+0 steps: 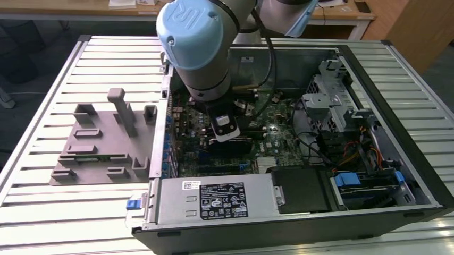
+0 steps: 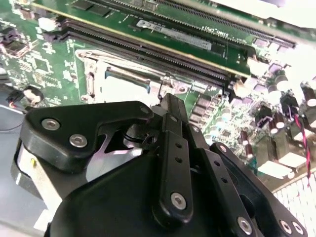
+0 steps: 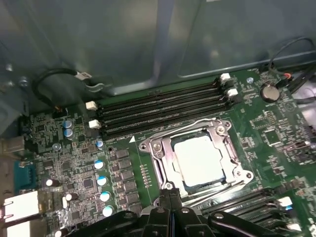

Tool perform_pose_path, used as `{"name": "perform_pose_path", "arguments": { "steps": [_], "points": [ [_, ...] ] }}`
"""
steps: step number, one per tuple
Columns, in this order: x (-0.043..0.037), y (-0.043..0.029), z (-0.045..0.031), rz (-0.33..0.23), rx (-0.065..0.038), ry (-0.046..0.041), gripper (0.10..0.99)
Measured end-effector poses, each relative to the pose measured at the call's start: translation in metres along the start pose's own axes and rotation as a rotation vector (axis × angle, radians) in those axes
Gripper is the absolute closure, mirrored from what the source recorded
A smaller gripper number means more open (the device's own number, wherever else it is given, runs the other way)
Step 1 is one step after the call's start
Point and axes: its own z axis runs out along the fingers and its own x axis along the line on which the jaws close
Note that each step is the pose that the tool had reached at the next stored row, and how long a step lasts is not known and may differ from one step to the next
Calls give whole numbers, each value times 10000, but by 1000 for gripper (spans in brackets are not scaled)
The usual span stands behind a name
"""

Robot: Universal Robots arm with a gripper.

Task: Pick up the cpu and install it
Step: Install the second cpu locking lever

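Observation:
The cpu (image 3: 200, 159), a pale silver square, lies flat inside the metal socket frame (image 3: 160, 148) on the green motherboard (image 3: 276, 133). In the second wrist view the cpu (image 2: 123, 89) shows as a bright patch in the socket, just beyond the fingertips. My gripper (image 3: 170, 195) hovers just above the socket's near edge, its black fingers pressed together with nothing between them. In the exterior view the arm reaches down into the open computer case (image 1: 397, 133), and the gripper (image 1: 228, 142) is low over the board.
Black memory slots (image 3: 163, 106) run beside the socket, with capacitors (image 3: 101, 180) nearby. A grey plastic fixture (image 1: 99, 143) stands on the slatted table at the exterior view's left. The power supply (image 1: 212, 199), drive cage (image 1: 333, 101) and cables (image 1: 354, 154) crowd the case.

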Motion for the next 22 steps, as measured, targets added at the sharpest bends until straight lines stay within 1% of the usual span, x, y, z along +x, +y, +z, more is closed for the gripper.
{"name": "perform_pose_path", "arguments": {
  "steps": [2,3,5,7,11,12,14,18,22],
  "points": [
    [-12,20,-43,26,80,14,980],
    [-19,29,-59,53,139,25,980],
    [-30,41,-84,123,297,60,980],
    [-38,48,-95,216,498,88,980],
    [-54,55,-102,387,961,132,980],
    [-67,59,-99,404,1008,129,980],
    [-114,70,-91,414,1023,129,980],
    [-261,107,-62,419,1025,139,980],
    [-403,157,-28,421,1028,145,980]
  ]
}}
